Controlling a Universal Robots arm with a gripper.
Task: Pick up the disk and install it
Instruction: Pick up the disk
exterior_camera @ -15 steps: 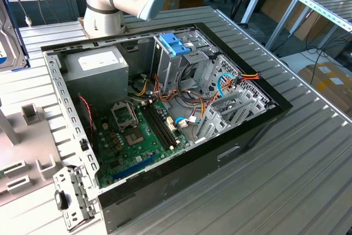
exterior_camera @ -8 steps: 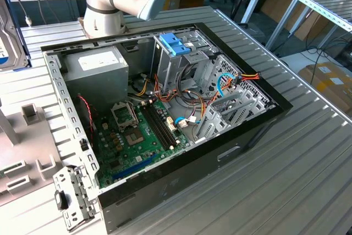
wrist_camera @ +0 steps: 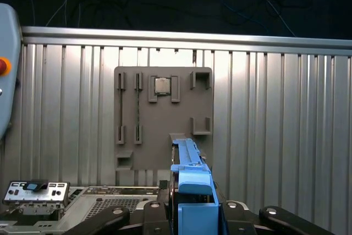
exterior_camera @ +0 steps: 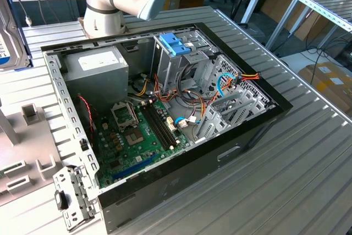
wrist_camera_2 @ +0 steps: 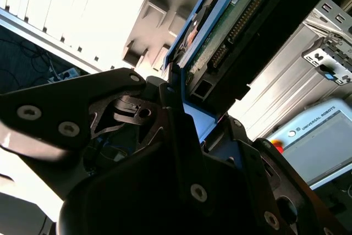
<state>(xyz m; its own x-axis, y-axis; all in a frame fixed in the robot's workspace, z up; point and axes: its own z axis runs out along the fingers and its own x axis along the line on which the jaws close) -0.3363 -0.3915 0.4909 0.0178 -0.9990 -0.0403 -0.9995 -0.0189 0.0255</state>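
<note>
One disk (exterior_camera: pixel 10 37) is seen at the exterior view's left edge, outside the open computer case (exterior_camera: pixel 242 136) | second wrist view: its circuit-board side is shown, clamped between the gripper's (wrist_camera_2: pixel 192 100) dark fingers | first wrist view: the disk is held edge-on over a grey fixture plate (wrist_camera: pixel 165 127) on the ribbed table (wrist_camera: pixel 275 136).

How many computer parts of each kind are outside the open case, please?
the disk, held in the gripper: 1
processor chip, seated in the grey holder plate: 1
memory sticks, standing in the grey holder plate: 2
Total: 4
</note>
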